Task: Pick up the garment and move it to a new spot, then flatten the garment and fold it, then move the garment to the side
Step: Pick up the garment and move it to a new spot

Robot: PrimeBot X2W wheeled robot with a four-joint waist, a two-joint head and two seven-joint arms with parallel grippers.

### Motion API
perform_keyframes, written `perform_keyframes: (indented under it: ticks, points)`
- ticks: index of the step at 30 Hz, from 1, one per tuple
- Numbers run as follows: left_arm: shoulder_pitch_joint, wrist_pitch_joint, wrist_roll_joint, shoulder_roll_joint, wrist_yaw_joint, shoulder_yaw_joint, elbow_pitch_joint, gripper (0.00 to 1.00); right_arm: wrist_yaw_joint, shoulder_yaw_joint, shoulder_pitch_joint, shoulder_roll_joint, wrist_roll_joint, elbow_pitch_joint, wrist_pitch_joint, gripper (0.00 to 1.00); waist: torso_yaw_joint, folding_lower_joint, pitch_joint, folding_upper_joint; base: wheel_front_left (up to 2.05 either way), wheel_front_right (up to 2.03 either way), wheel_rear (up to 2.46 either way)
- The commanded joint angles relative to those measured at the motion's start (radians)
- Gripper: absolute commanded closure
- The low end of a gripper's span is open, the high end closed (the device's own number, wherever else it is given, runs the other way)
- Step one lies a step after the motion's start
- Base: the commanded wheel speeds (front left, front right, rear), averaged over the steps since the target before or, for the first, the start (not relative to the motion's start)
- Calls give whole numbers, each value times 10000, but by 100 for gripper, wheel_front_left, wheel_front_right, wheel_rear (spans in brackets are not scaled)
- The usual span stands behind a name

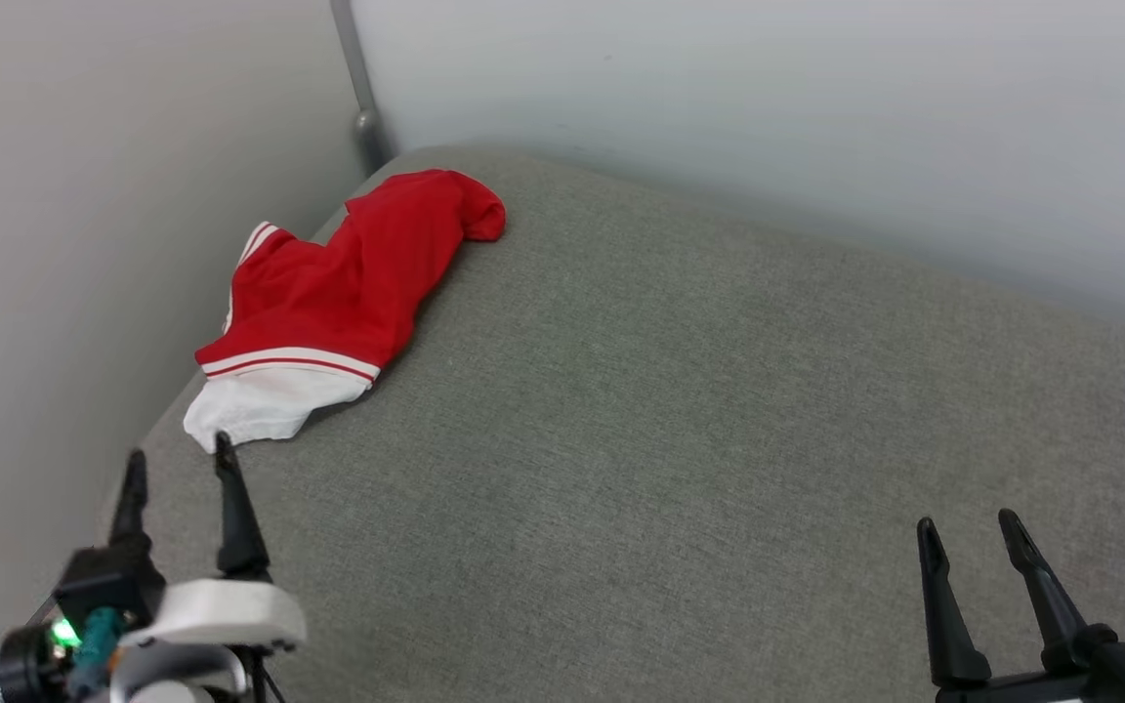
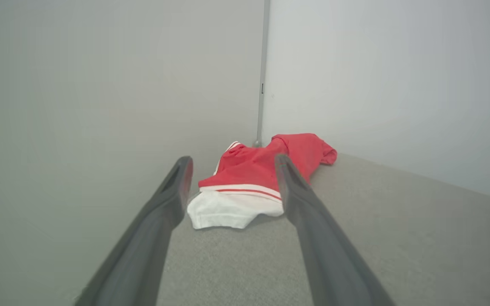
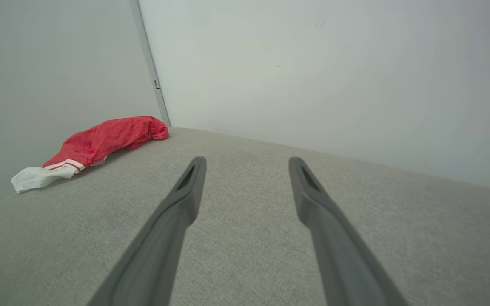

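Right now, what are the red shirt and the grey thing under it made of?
The crumpled red T-shirt with a white sleeve looks like thin, soft, matte cloth: it slumps in loose folds. The grey surface under it looks like woven matte fabric, with a fine speckled weave; its filling is hidden.

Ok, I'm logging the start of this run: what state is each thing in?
shirt: crumpled in a heap, unfolded, lying on the grey surface, not held.
left tool: open, empty, close to the white sleeve.
right tool: open, empty, far from the shirt.
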Motion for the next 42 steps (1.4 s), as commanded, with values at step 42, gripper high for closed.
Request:
perform_keyframes:
  ticks: [42]
  points:
    - [-9032, 10829, -5590, 7356, -2434, -992, 4081, 0, -5, -586, -3003, 4, -1668, -2779, -19, 0, -2692, 0, 6414, 0, 0, 0, 0]
